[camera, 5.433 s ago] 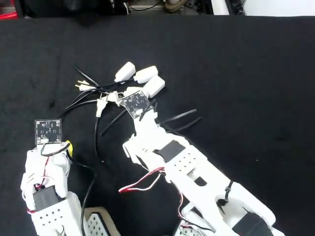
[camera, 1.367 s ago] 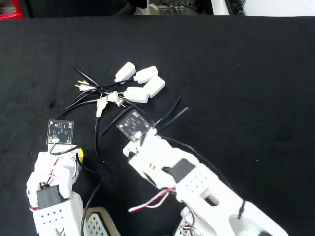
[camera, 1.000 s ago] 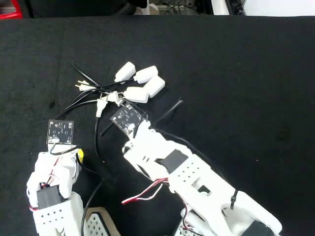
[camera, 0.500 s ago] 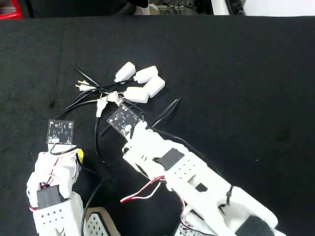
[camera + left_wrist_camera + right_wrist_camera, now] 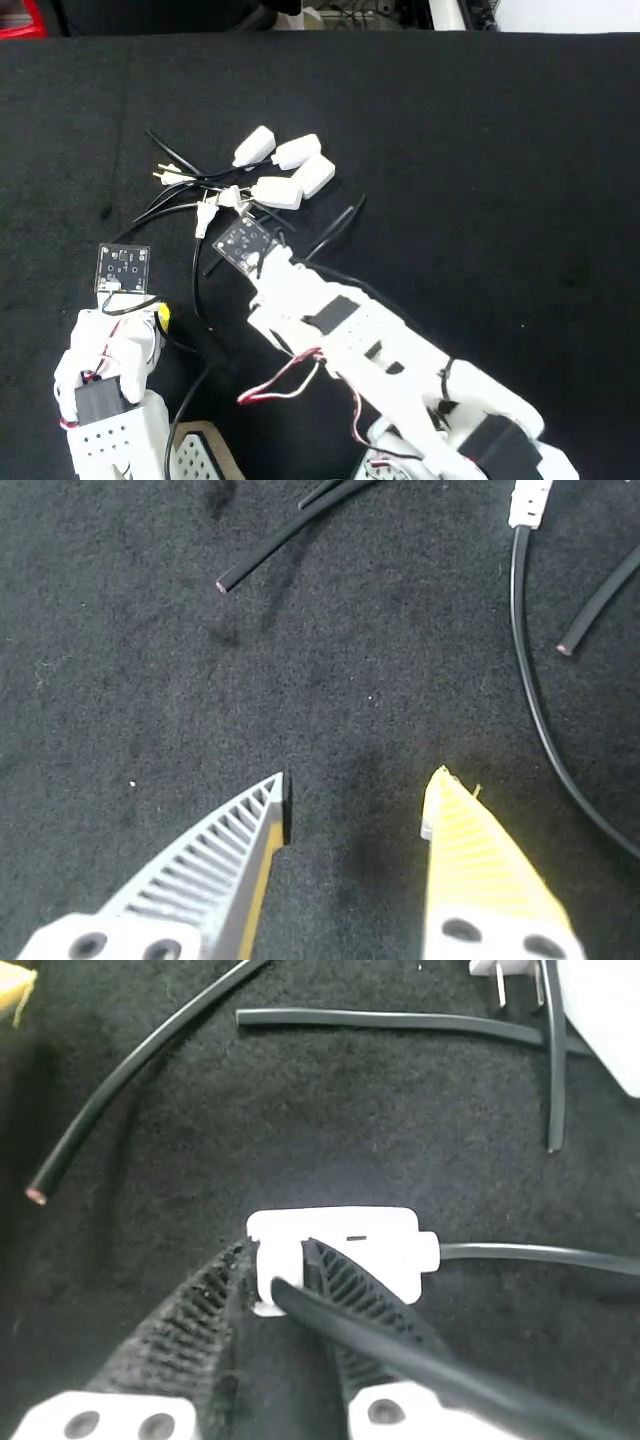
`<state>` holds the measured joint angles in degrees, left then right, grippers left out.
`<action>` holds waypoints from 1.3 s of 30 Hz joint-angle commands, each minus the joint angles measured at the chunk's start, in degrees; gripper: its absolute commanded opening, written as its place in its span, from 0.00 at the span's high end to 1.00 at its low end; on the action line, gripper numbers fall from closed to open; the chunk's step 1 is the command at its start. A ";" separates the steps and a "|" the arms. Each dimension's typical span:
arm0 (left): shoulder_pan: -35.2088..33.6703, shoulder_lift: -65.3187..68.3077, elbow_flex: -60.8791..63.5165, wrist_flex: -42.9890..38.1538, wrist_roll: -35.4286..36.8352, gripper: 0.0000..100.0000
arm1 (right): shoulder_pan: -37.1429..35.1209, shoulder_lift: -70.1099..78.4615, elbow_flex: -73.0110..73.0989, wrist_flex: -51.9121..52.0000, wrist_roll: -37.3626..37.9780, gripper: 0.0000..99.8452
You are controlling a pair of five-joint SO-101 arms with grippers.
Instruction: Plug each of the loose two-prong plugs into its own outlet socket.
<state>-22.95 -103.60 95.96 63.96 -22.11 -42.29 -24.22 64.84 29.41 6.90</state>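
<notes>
Several white outlet sockets (image 5: pixel 285 165) lie bunched at the table's middle. Loose two-prong plugs (image 5: pixel 205 214) on black cables lie just left of them. My right arm (image 5: pixel 330 320) stretches from the lower right up to that bunch. In the right wrist view my right gripper (image 5: pixel 283 1272) is shut on the end of a white plug (image 5: pixel 365 1250), whose black cable (image 5: pixel 540 1256) leads away. Another plug (image 5: pixel 512 972) and a socket's corner (image 5: pixel 610 1015) lie beyond it. My left gripper (image 5: pixel 355 798) stands open over bare cloth at the lower left, holding nothing.
Loose black cable ends (image 5: pixel 290 535) lie ahead of the left gripper, and one long cable (image 5: pixel 540 720) curves past its yellow finger (image 5: pixel 465 850). A black cable (image 5: pixel 335 222) trails out beside the right arm. The black cloth reaches far to the right and back.
My right arm has dipped a little, and the black cable beside it has shifted along with it. The left arm has moved a little to the right.
</notes>
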 commanded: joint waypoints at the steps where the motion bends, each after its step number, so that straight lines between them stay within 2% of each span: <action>1: 0.22 -0.35 -0.22 -0.44 -0.62 0.77 | 0.97 3.47 -4.09 1.49 1.67 0.95; 4: 0.22 -0.35 -0.13 -0.44 -0.62 0.77 | 1.05 2.59 -8.48 7.91 2.46 0.80; 8: 0.22 -0.35 -0.13 -0.44 -0.62 0.77 | 0.79 -1.19 -17.36 24.53 5.98 0.66; 13: 0.22 -0.35 -0.13 -0.44 -0.62 0.77 | 3.78 -6.46 -28.88 44.13 7.91 0.62; 17: 0.22 -0.35 -0.13 -0.44 -0.62 0.77 | 9.14 -8.31 -33.63 52.04 12.57 0.62; 20: 0.22 -0.35 -0.13 -0.44 -0.62 0.77 | 9.32 -7.16 -28.79 50.55 15.38 0.62; 24: 0.22 -0.35 -0.13 -0.44 -0.62 0.77 | -0.18 -6.81 -18.15 41.76 14.86 0.62; 27: 0.22 -0.35 -0.13 -0.44 -0.62 0.77 | -5.80 -6.37 -13.41 32.35 9.41 0.62; 30: 0.22 -0.35 -0.13 -0.44 -0.62 0.77 | -5.36 -6.29 -9.36 22.95 6.95 0.54; 33: 0.22 -0.35 -0.13 -0.44 -0.62 0.77 | -4.48 -6.29 -6.29 18.73 4.92 0.45; 39: 0.22 -0.35 -0.13 -0.44 -0.62 0.77 | -4.48 -4.70 -4.09 12.22 2.73 0.44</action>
<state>-22.95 -103.60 95.96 63.96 -22.11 -46.95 -30.55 60.00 47.43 11.74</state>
